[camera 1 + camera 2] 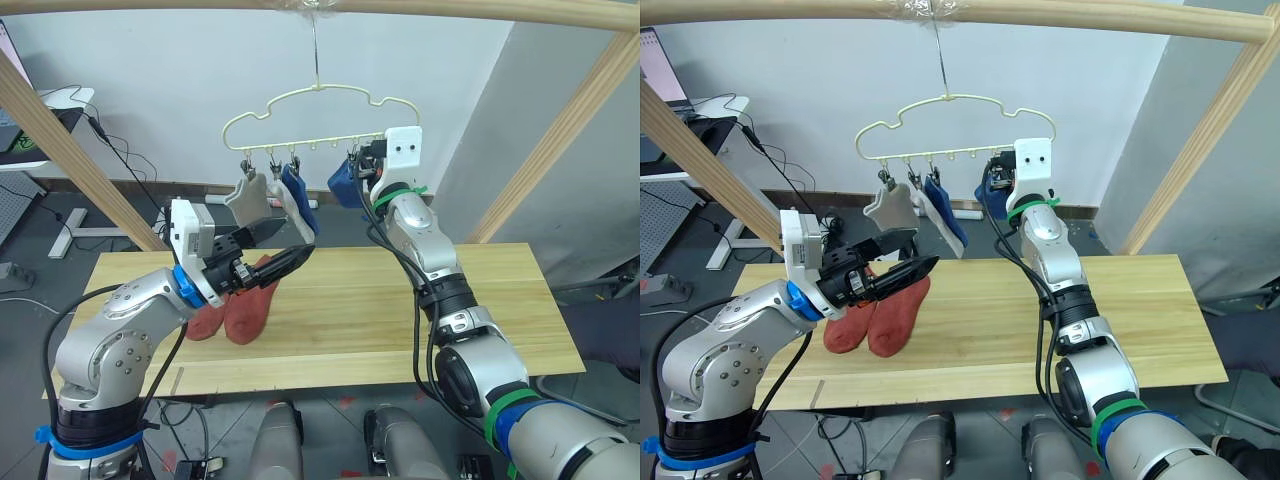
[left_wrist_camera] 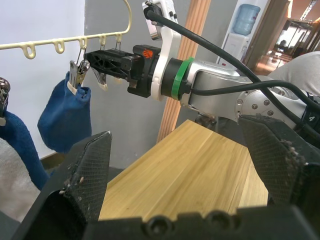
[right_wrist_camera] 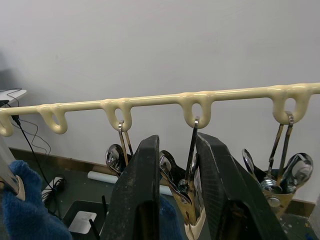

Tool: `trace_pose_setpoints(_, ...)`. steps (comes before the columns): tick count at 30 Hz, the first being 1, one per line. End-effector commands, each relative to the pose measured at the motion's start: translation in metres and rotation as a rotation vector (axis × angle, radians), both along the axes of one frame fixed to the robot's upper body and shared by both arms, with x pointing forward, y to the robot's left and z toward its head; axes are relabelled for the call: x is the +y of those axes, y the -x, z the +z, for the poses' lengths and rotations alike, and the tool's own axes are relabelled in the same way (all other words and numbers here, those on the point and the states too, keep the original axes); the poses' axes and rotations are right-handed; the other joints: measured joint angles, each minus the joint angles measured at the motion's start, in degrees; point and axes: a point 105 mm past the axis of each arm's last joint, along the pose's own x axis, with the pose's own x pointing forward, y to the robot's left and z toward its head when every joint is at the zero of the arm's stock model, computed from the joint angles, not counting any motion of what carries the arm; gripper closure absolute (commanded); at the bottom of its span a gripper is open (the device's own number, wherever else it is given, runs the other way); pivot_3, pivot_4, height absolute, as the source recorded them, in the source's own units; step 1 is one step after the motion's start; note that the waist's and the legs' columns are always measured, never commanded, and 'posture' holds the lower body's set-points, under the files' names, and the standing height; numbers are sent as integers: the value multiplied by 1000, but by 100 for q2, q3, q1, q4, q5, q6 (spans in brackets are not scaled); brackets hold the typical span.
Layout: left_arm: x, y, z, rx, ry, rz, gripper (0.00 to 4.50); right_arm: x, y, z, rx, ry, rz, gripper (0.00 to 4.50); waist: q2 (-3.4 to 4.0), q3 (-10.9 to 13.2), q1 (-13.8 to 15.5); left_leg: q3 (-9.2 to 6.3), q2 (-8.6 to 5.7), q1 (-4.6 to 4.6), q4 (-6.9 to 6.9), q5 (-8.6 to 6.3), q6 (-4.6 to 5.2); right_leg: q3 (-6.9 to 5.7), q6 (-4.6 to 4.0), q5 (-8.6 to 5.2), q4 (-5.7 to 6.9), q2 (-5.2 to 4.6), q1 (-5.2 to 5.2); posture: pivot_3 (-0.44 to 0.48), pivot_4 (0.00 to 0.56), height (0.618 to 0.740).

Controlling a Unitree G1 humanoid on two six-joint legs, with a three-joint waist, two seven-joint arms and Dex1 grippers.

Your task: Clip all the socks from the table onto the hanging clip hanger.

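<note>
Two rust-red socks (image 1: pixel 250 305) lie side by side on the table (image 1: pixel 420 300), left of centre. My left gripper (image 1: pixel 283 248) hovers open high above the table with nothing between its fingers. The pale-yellow clip hanger (image 1: pixel 320 100) hangs from the top pole. Two light grey socks (image 1: pixel 250 200) and a blue sock (image 1: pixel 300 195) hang from its clips. My right gripper (image 3: pixel 177 140) is raised to the hanger and shut on a metal clip (image 3: pixel 186 192). A second blue sock (image 2: pixel 65 117) hangs from that clip.
A frame of round wooden poles surrounds the table, with slanted poles at the left (image 1: pixel 70 150) and right (image 1: pixel 570 130) and a bar across the top. A desk with cables (image 1: pixel 60 110) stands at the back left.
</note>
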Motion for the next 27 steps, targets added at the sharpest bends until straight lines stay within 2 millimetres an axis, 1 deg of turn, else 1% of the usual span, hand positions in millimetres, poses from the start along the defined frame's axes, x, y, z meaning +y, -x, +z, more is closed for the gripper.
trace_pose_setpoints(1,-3,4,8,-51,-11,-11,0,-1,0,8,-29,25,-12,3519,0,0,0,0,0,0,0,0,0,0,0,0,0,0,0,126,206,740)
trace_pose_setpoints(7,-3,4,7,-50,-11,-12,0,-1,-1,2,-12,68,-23,3519,0,0,0,0,0,0,1,0,0,0,0,0,1,0,0,126,206,740)
trace_pose_setpoints(14,-3,4,7,-50,-12,-11,0,0,0,2,-9,52,-16,3519,0,0,3,-1,0,0,7,0,0,-1,0,0,2,0,4,125,209,740)
trace_pose_setpoints(17,-3,4,8,-50,-12,-12,0,-1,0,2,-10,48,-16,2764,0,0,3,-3,0,0,10,0,0,-2,0,0,4,0,5,125,210,740)
trace_pose_setpoints(22,-4,4,8,-51,-12,-13,0,-1,0,2,-11,47,-20,994,0,0,3,-3,0,0,11,0,0,-2,0,0,4,0,5,123,210,740)
trace_pose_setpoints(27,-4,4,8,-51,-13,-14,0,-1,0,3,-11,40,-20,994,0,0,3,-3,0,0,11,0,0,-2,0,0,4,0,5,123,211,740)
